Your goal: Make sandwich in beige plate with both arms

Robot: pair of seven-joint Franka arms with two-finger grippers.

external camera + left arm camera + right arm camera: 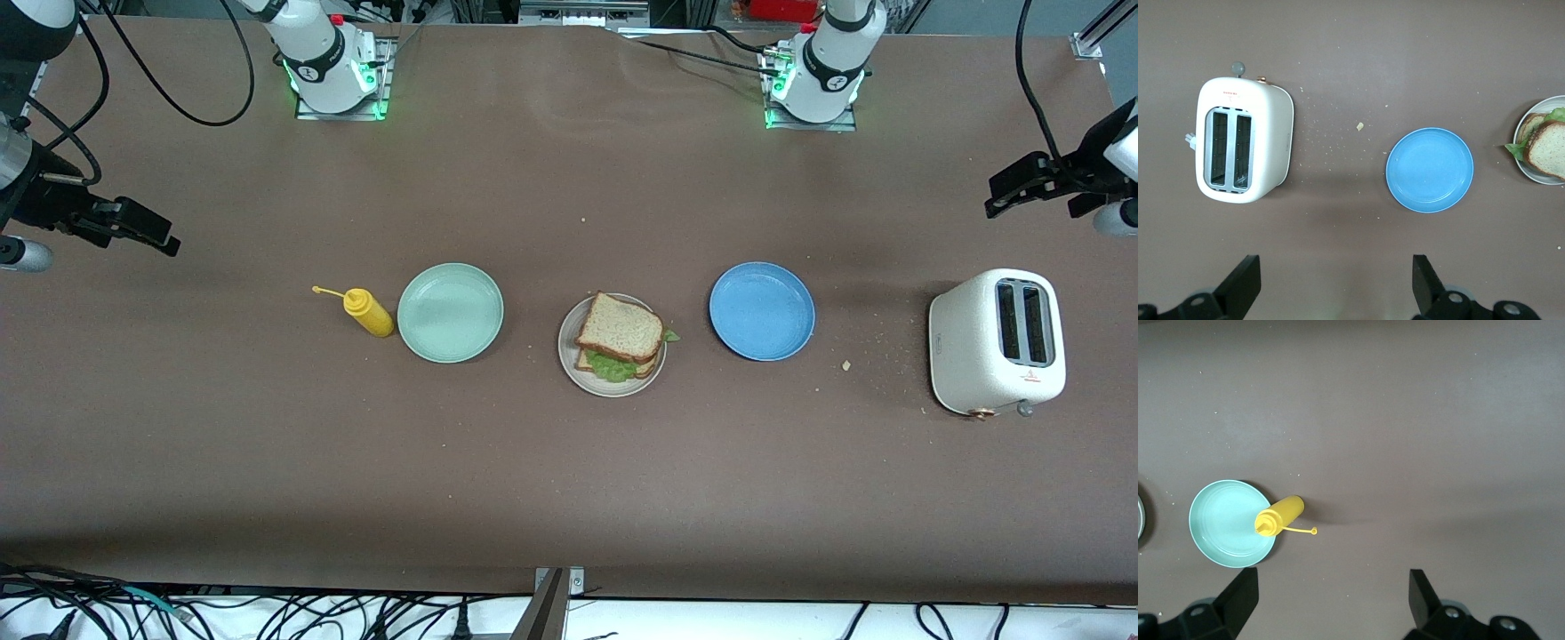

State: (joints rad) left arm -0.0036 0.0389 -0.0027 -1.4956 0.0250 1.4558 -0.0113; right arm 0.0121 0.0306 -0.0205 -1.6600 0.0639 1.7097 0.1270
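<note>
A: How do your hands stand?

B: My left end effector [1331, 287] hangs spread and empty over the counter [569, 480] near the toaster [996, 342]; my right end effector [1328, 603] likewise, by the mustard bottle [369, 313].

A: Risks?

B: The sandwich [620, 338] sits on the beige plate [569, 356]; its top slice looks skewed and could slide if bumped. The filling beneath is mostly hidden.

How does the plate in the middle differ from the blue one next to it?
The beige plate holds the sandwich, bread slices with lettuce between; the blue plate holds nothing. The beige plate is pale cream and looks about the same size; the blue plate is bright blue and lies toward the left arm's end. Both are round and shallow.
</note>
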